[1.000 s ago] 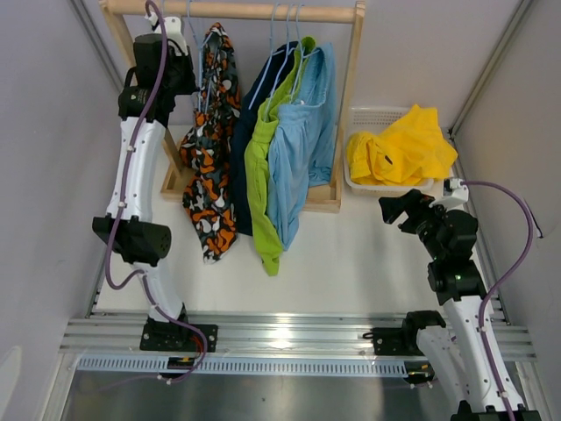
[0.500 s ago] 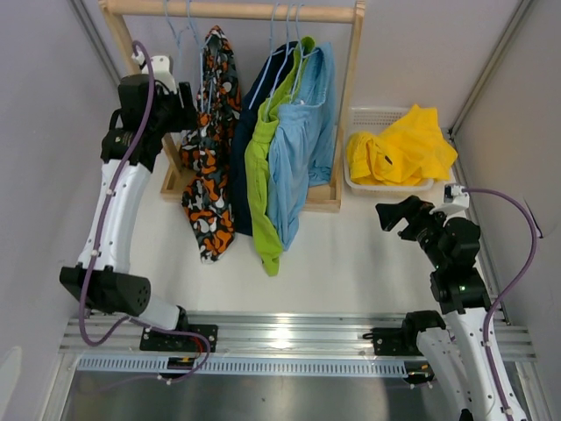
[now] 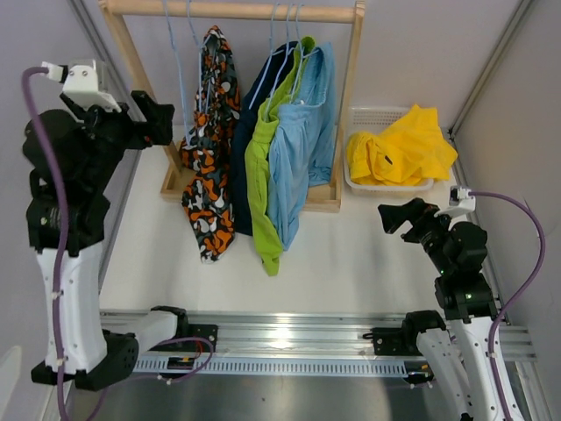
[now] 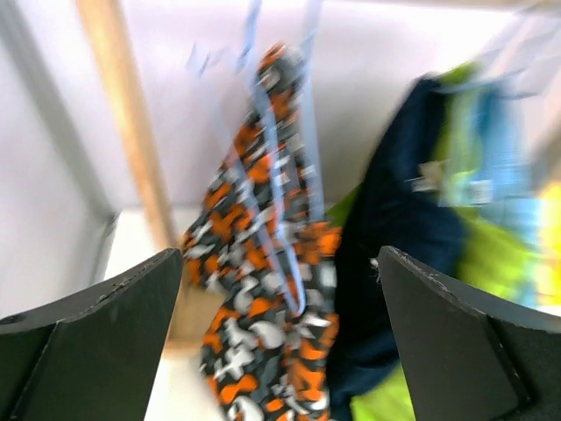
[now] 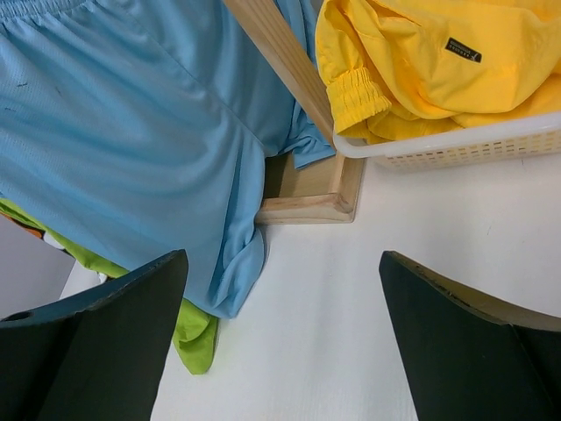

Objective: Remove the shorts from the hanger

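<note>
Patterned orange-black-white shorts (image 3: 209, 149) hang from a light blue hanger (image 3: 180, 53) at the left of the wooden rack (image 3: 237, 10). To their right hang navy shorts (image 3: 250, 123), lime green shorts (image 3: 261, 175) and light blue shorts (image 3: 302, 149). Yellow shorts (image 3: 403, 145) lie in the white basket (image 3: 372, 114). My left gripper (image 3: 160, 120) is open and apart from the rack's left post, facing the patterned shorts (image 4: 263, 289), which look blurred in its wrist view. My right gripper (image 3: 399, 217) is open above the table, facing the light blue shorts (image 5: 114, 123) and the basket (image 5: 456, 145).
The rack's wooden base (image 3: 320, 197) rests on the white table (image 3: 351, 263). Its right post (image 5: 280, 53) stands between the light blue shorts and the basket. Grey walls close in on both sides. A metal rail (image 3: 289, 333) runs along the near edge.
My left arm has pulled back and to the left, away from the rack's top bar, and its gripper has opened. The patterned shorts still hang. My right gripper has opened slightly and hardly moved.
</note>
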Tool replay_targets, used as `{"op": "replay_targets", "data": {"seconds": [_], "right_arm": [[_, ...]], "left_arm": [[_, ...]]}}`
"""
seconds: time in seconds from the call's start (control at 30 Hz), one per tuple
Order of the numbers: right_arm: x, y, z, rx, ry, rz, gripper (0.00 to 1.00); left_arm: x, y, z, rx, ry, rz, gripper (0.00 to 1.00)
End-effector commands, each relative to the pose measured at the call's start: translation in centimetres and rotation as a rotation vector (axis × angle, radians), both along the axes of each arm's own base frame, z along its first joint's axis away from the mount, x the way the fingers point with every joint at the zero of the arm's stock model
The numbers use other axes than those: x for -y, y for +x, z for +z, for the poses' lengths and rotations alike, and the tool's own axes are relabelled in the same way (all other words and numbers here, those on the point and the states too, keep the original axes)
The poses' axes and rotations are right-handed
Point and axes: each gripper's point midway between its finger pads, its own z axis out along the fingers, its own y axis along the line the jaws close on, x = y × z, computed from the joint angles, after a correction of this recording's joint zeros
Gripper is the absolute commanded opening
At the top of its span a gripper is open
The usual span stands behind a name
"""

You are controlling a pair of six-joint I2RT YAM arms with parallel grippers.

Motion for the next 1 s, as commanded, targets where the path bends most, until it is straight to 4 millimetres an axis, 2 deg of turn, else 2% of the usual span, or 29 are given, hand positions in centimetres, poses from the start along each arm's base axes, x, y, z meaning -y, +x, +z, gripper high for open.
{"op": "replay_targets", "data": {"seconds": [0.0, 0.07, 0.1, 0.17, 0.2, 0.27, 0.3, 0.33, 0.43, 0.5, 0.53, 0.57, 0.67, 0.77, 0.97], "right_arm": [[0.0, -0.6, 2.4, 0.053, 0.014, -0.004, 1.00], [0.1, -0.6, 2.5, 0.056, 0.014, -0.005, 0.99], [0.0, -0.6, 2.5, 0.054, 0.019, -0.004, 0.99], [0.0, -0.6, 2.6, 0.055, 0.022, -0.003, 1.00], [-0.1, -0.6, 2.5, 0.048, 0.023, -0.002, 0.99], [0.0, -0.8, 2.8, 0.058, 0.022, -0.003, 0.99], [0.1, -0.9, 2.5, 0.049, 0.019, -0.008, 1.00], [0.3, -1.1, 2.6, 0.053, 0.013, -0.015, 1.00], [0.5, -1.5, 2.7, 0.060, 0.002, -0.024, 1.00], [0.7, -1.7, 2.6, 0.057, -0.007, -0.031, 1.00], [0.7, -1.7, 2.6, 0.059, -0.008, -0.032, 1.00], [0.8, -1.9, 2.7, 0.062, -0.011, -0.035, 0.99], [1.0, -2.2, 2.7, 0.064, -0.018, -0.042, 0.99], [1.2, -2.4, 2.6, 0.061, -0.032, -0.050, 0.99], [1.4, -2.8, 2.5, 0.063, -0.040, -0.055, 1.00]], "left_arm": [[5.1, -3.3, 1.7, 0.028, -0.066, -0.285, 0.99], [7.6, -4.1, 2.5, 0.048, -0.111, -0.410, 0.99], [9.9, -4.6, 2.2, 0.039, -0.119, -0.506, 0.98], [12.4, -4.9, 2.7, 0.060, -0.120, -0.593, 0.98], [14.8, -4.9, 2.4, 0.039, -0.118, -0.662, 0.97], [16.6, -5.0, 3.6, 0.059, -0.119, -0.709, 0.97], [18.4, -4.2, 3.0, 0.034, -0.122, -0.742, 0.96], [19.2, -4.1, 3.6, 0.049, -0.128, -0.753, 0.96], [20.7, -2.3, 5.2, 0.066, -0.154, -0.754, 0.95], [21.9, -1.2, 4.9, 0.047, -0.160, -0.769, 0.94], [23.1, 0.2, 4.4, 0.025, -0.162, -0.777, 0.94], [23.4, 0.6, 5.0, 0.037, -0.168, -0.775, 0.93], [25.2, 2.0, 4.6, 0.016, -0.173, -0.786, 0.92], [26.0, 3.3, 4.1, 0.013, -0.184, -0.762, 0.92], [26.3, 5.7, 2.9, -0.001, -0.177, -0.688, 0.92]]}}
